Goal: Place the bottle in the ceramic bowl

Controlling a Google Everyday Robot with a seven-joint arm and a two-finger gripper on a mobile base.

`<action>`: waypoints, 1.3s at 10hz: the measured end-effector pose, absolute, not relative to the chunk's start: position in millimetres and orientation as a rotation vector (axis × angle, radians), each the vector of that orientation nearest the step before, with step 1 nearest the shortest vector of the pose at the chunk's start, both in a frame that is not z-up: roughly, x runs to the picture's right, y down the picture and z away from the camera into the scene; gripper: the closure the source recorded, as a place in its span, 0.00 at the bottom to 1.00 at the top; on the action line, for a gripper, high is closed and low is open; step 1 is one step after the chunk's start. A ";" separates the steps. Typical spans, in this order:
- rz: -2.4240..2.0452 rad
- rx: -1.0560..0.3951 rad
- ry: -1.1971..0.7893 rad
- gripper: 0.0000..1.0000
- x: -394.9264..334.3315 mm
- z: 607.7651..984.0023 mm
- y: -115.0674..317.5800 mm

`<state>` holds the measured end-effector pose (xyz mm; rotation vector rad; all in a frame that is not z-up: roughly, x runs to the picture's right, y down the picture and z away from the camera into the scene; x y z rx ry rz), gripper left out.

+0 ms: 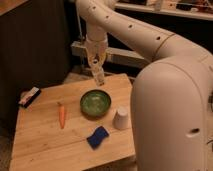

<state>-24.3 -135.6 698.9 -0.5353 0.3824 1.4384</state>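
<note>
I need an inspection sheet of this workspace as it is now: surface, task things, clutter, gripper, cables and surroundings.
Surface: wooden table, light wood, level.
Job's things: bottle held in the air above the table's far edge, just behind the ceramic bowl; the bowl stands upright, nothing seen in it.
Clutter: carrot left of the bowl; white cup upside down at the bowl's right; blue sponge in front of the bowl; dark-and-white object at the table's left edge.
Grippers: gripper points down above the table's far side, shut on the bottle.
Cables: dark cable at the lower right, by the robot body.
Surroundings: dark wall behind at left; robot body close at right.
</note>
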 end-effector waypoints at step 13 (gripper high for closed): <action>1.345 -0.687 0.424 1.00 -45.4 730.1 -39.4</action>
